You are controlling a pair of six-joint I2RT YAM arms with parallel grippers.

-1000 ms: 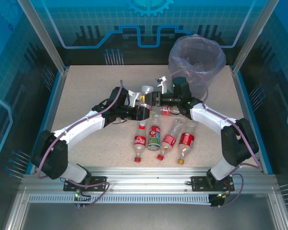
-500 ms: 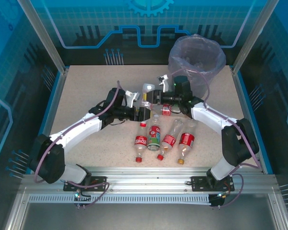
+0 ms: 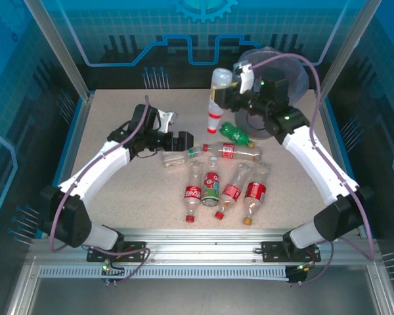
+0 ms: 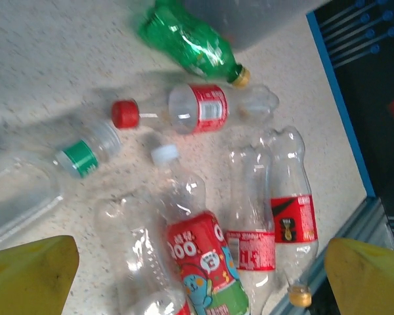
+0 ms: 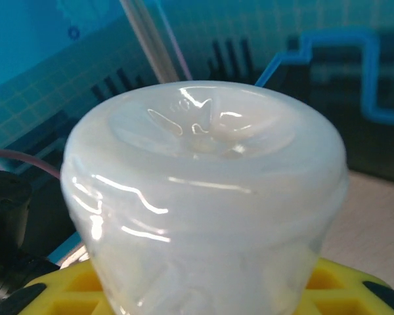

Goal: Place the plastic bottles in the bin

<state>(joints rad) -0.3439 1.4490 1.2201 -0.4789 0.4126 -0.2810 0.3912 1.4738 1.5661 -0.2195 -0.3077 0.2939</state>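
The right gripper (image 3: 228,88) pinches a clear bottle (image 3: 217,98) near its base and holds it in the air just left of the bin (image 3: 301,75). The bottle's long axis is close to upright, red cap pointing down and base up. On the right wrist camera the milky base (image 5: 203,197) sits above the yellow fingers (image 5: 65,289).

The left gripper (image 3: 182,140) hangs with its fingers spread wide and nothing between them, above the bottles lying on the table (image 3: 118,111). A green bottle (image 3: 235,133) lies near the bin's foot. A red-labelled bottle (image 3: 230,151) lies crosswise, cap pointing left. A green-banded bottle (image 3: 177,157) lies beside the left gripper. Four more bottles (image 3: 223,190) lie side by side nearer the arm bases, their long axes running roughly near to far.
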